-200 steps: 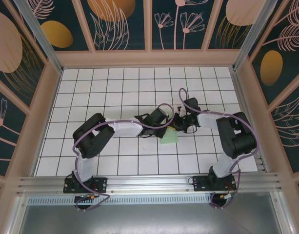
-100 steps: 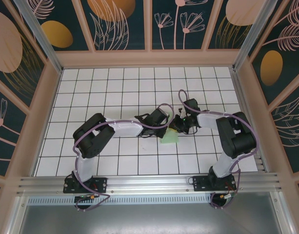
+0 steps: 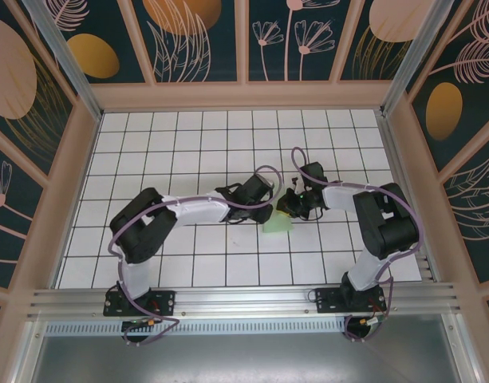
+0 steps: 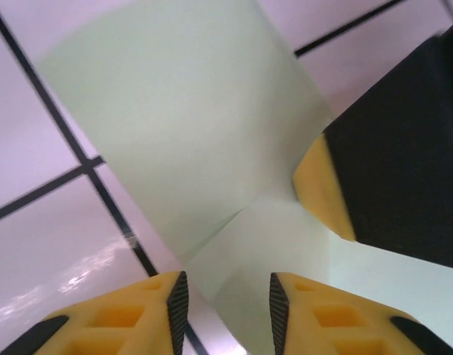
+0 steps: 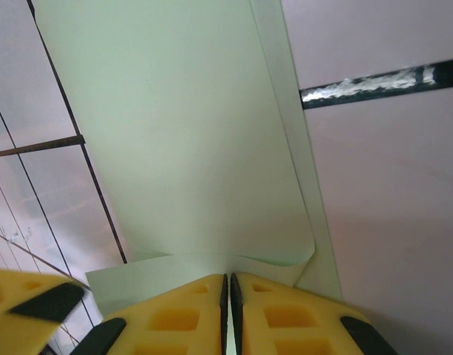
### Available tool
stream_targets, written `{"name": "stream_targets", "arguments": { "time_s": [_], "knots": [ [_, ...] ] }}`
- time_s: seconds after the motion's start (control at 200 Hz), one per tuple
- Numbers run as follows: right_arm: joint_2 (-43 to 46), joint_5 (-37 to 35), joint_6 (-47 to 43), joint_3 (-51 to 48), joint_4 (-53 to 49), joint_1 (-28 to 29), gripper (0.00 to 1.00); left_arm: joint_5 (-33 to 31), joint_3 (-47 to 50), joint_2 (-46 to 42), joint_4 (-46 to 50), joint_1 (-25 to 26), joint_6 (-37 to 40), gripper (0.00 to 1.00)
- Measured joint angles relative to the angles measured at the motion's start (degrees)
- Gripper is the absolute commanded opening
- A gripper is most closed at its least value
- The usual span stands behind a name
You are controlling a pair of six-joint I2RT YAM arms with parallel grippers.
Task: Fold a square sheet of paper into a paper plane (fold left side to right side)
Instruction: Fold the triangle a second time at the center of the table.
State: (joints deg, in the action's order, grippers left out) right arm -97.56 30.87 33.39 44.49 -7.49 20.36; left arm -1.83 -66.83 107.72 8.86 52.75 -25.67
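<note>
Lowest in the overhead frame, a ribbed aluminium rail [image 3: 244, 297] carrying both bases. Up from there, white-shelled links and black elbows looped with purple cable. Left arm [image 3: 140, 231] bent at left of centre, forearm stretched rightward; right arm [image 3: 388, 219] doubled back leftward. Meeting near frame centre, low over the glossy white grid-tiled table [image 3: 172, 136]: left gripper [image 3: 266, 212] and right gripper [image 3: 287, 209], tips close together. Just below them, flat on the tiles, the square sheet of paper [image 3: 278, 226] — thin, matte, pale mint, from up here merely a small pale patch.

From the left wrist: yellow moulded fingers [image 4: 115, 325] along the bottom edge, parted by a narrow gap, a folded edge of the paper running toward it. At right, the other gripper's black finger and yellow pad, down at the sheet.

From the right wrist: yellow pads [image 5: 174, 318] pressed together on the sheet's near edge. Just beyond, a curled corner of the upper layer, then smooth paper rising to the top of frame — two layers plainly told apart.
</note>
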Motion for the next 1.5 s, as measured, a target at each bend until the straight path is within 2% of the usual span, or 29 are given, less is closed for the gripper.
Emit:
{"name": "stream_targets", "arguments": {
  "time_s": [0.185,0.315,0.51,0.706,0.861,1.496],
  "knots": [
    [0.0,0.02,0.0,0.0,0.02,0.0,0.15,0.57,2.86,-8.28,-0.11,0.0,-0.72,0.38],
    [0.0,0.02,0.0,0.0,0.02,0.0,0.15,6.32,5.68,-11.3,-3.08,0.0,-1.64,0.37],
    [0.0,0.02,0.0,0.0,0.04,0.0,0.15,16.39,7.5,-8.96,-8.41,0.02,-3.56,0.36],
    [0.0,0.02,-0.02,0.0,0.04,0.0,0.15,21.29,7.34,-2.99,-10.29,0.07,-4.52,0.36],
    [0.0,0.02,-0.02,0.0,0.04,0.0,0.15,22.71,7.26,-0.35,-10.38,0.07,-4.66,0.37],
    [0.0,0.0,-0.07,0.0,0.02,0.0,0.15,22.43,7.39,1.53,-10.67,0.07,-4.66,0.37]
  ]
}}
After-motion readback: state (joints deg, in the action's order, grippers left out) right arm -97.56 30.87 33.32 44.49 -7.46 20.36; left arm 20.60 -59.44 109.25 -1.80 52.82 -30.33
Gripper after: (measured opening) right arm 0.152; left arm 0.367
